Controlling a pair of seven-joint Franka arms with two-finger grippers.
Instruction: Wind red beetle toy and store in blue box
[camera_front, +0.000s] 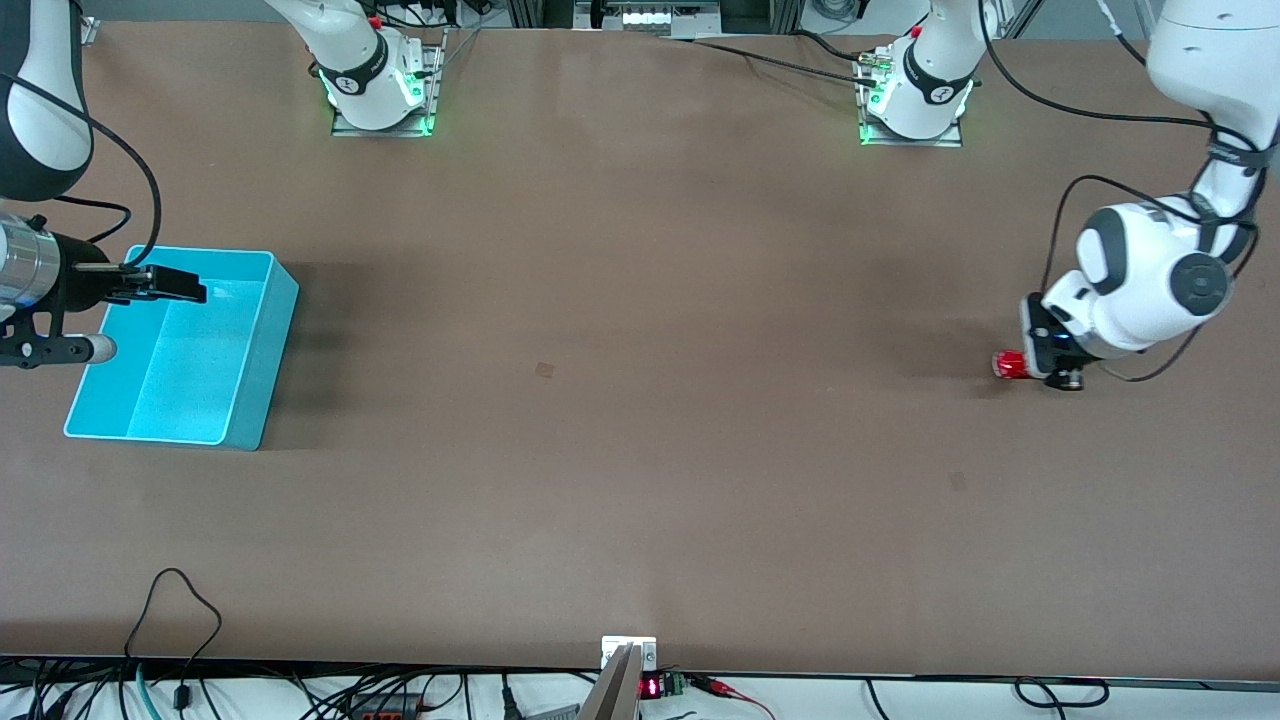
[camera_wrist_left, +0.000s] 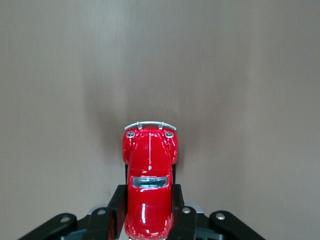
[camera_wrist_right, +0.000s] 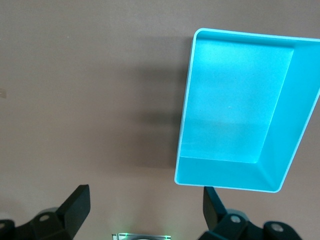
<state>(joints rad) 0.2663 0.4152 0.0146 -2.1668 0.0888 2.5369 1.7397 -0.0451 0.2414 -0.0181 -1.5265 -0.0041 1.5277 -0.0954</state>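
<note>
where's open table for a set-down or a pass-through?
The widest bare stretch of table runs between the blue box, at the right arm's end, and the red beetle toy, at the left arm's end. The box's inside is bare too. Crowded spots: the left gripper clamped on the toy, and the open right gripper over the box.

brown table (camera_front: 640, 400) | cables (camera_front: 180, 640) along its edge nearest front camera
</note>
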